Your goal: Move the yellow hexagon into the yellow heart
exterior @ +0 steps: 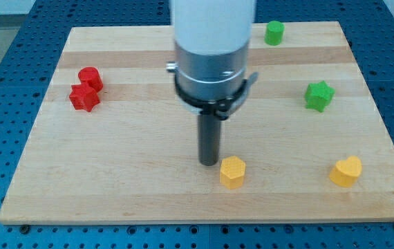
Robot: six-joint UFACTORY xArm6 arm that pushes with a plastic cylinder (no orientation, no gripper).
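My tip sits on the wooden counter just to the view's left of the yellow hexagon, close enough that I judge it touching or nearly so, though I cannot be certain of contact. There is no pincer on this rig, only the straight rod, so there is nothing to open or close; all I can do is push.

The yellow hexagon lies near the view's bottom, a little right of centre. The yellow heart sits well apart from it toward the view's right, at about the same height in the view, with bare wood between them.

I judge the hexagon to be a small, rigid, light block that will slide easily on the smooth wood. It is not fragile, but it can spin or slip off the rod if I press off-centre. The best place to bear on it is the middle of its left face, low down, pushing straight toward the heart.

Elsewhere, a red cylinder and a red star-like block touch each other at the view's left. A green cylinder and a green star stand toward the view's upper right, clear of my path.
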